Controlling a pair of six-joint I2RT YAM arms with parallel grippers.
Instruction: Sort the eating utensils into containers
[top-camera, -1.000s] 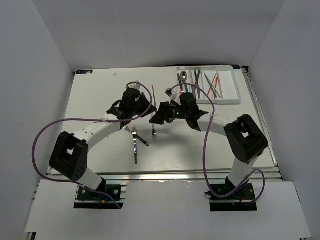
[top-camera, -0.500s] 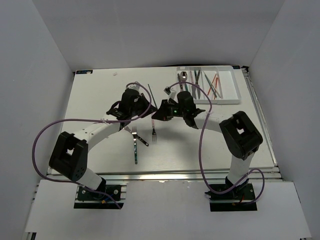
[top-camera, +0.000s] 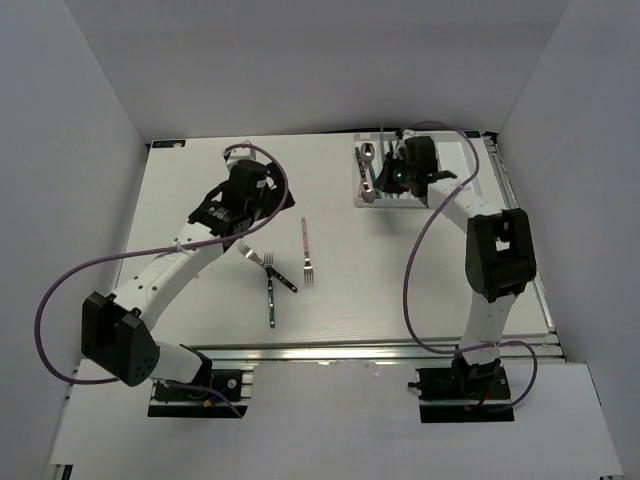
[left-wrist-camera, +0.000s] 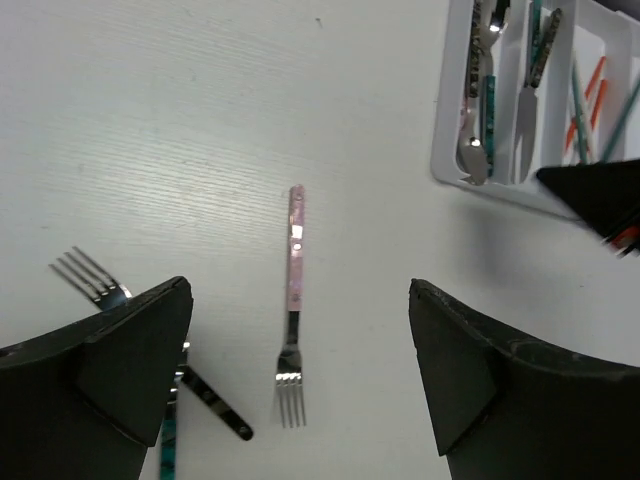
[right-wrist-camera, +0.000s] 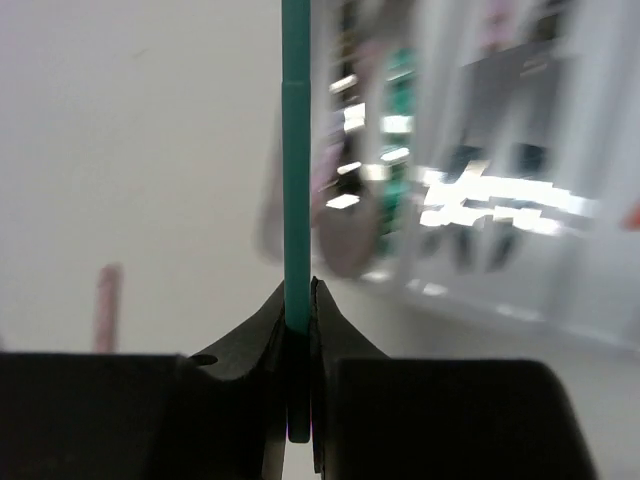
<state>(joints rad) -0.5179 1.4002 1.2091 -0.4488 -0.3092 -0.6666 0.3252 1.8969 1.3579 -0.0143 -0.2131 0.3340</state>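
Observation:
My right gripper (right-wrist-camera: 300, 290) is shut on a thin teal chopstick (right-wrist-camera: 295, 170) that sticks out straight ahead of the jaws. In the top view it (top-camera: 388, 180) hovers over the left end of the white tray (top-camera: 462, 197), whose slots hold several utensils. My left gripper (left-wrist-camera: 298, 295) stands wide open and holds nothing, above a pink-handled fork (left-wrist-camera: 293, 330) lying flat on the table. In the top view that gripper (top-camera: 238, 200) is left of the pink fork (top-camera: 306, 250). A dark-handled fork (top-camera: 266, 264) and a teal-handled utensil (top-camera: 272, 300) lie crossed nearby.
The tray (left-wrist-camera: 447, 170) shows spoons, a knife and orange and teal chopsticks in the left wrist view. White walls close in the table on three sides. Purple cables loop off both arms.
The right gripper shut on the teal chopstick and carried it from mid-table to the tray. The left gripper opened and drew back to the left. The pink fork stayed put.

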